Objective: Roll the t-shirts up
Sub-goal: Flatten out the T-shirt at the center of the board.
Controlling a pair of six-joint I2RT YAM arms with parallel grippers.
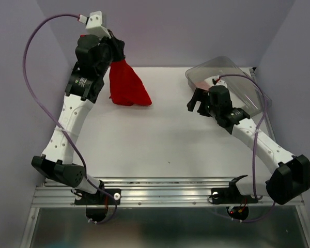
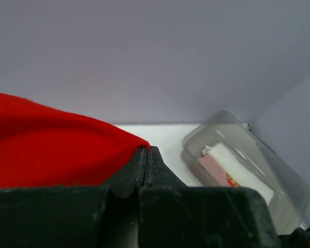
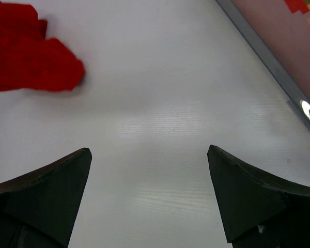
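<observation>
Red t-shirt (image 1: 128, 88) hangs bunched from your left gripper (image 2: 146, 155), fingers pinched tight on its top edge, lower folds dangling over the table (image 1: 160, 139) left of centre. Nothing rolled yet, I'd judge; it isn't even spread flat. Right gripper (image 3: 148, 150) gapes wide, empty. Cloth is soft, matte, crumpled. Folded white and pink shirts (image 2: 225, 163) sit in the clear tub (image 1: 232, 64), glossy and rigid.

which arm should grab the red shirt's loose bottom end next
Probably right: the right gripper is open and empty, while the left gripper is shut on the red shirt at its top.
</observation>
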